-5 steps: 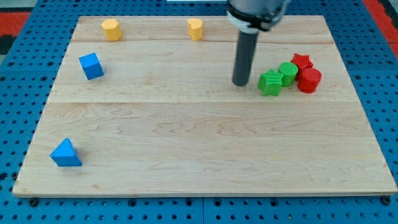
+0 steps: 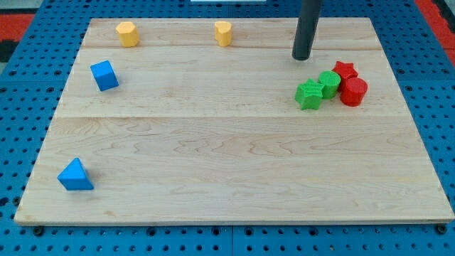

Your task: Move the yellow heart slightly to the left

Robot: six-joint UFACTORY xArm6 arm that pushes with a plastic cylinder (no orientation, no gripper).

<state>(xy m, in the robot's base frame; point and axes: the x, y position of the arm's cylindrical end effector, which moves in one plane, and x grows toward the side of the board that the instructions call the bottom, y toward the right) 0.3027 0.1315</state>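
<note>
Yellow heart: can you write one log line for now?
yellow heart: view's top, untouched | my tip: to its right, apart, beyond green star | push: not begun

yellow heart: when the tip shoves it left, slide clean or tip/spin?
The yellow heart looks squat and rigid, so it likely slides rather than tips. Its lobed outline may spin under an off-centre push. My tip sits to its right, apart; the wooden board looks smooth.

rod [image 2: 308,28]: upper part cut off by the view's top edge, arm above not visible | red star [image 2: 345,70]: lower half hidden behind the red cylinder [image 2: 353,92] | green cylinder [image 2: 329,83]: partly hidden behind the green star [image 2: 309,94] | board [image 2: 227,192]: bottom corners' edges too thin to judge
</note>
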